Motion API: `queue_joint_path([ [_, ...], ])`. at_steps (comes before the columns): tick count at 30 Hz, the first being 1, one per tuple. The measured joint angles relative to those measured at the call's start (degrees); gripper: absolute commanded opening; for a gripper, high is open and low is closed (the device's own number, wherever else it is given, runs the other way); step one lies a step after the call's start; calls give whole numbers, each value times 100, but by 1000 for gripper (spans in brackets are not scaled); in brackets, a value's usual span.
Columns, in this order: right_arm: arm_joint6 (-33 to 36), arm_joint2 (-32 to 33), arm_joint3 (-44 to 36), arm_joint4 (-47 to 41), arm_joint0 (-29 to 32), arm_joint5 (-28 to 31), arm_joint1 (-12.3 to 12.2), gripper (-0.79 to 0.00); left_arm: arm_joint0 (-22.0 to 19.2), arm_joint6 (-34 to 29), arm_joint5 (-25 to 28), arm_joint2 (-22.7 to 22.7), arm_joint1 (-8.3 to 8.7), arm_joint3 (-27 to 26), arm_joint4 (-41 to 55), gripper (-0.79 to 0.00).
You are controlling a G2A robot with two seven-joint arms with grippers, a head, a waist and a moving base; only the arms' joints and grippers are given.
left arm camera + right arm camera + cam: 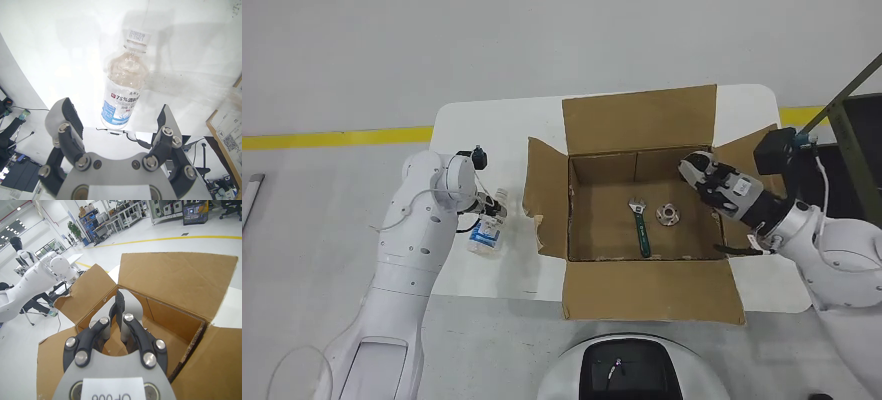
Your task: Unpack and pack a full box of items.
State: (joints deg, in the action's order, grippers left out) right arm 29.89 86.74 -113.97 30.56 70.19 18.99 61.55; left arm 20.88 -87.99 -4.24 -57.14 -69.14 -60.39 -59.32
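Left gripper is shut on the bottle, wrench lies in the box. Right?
No: the left gripper is open, its fingers clear of the bottle, which sits on the table, per the left wrist view. The wrench does lie in the box.

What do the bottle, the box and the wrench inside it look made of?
Bottle: likely clear plastic, glossy; liquid shows through its crinkled shoulder.
Box: brown corrugated cardboard, matte; fluted edges and a torn flap show.
Wrench: probably metal with a green coated handle; too small to be sure.
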Motion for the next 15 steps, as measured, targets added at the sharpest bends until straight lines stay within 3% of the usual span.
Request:
queue_joint_path([
  [8, 808, -643, 96, 1161, -392, -1504, 44, -785, 0, 0, 0, 0, 0, 0, 0, 0],
  [13, 516, -1239, 260, 1959, -530, -2332, 128, -785, 0, 0, 0, 0, 0, 0, 0, 0],
  [15, 487, -1269, 271, 1916, -538, -2378, 134, -785, 0, 0, 0, 0, 0, 0, 0, 0],
])
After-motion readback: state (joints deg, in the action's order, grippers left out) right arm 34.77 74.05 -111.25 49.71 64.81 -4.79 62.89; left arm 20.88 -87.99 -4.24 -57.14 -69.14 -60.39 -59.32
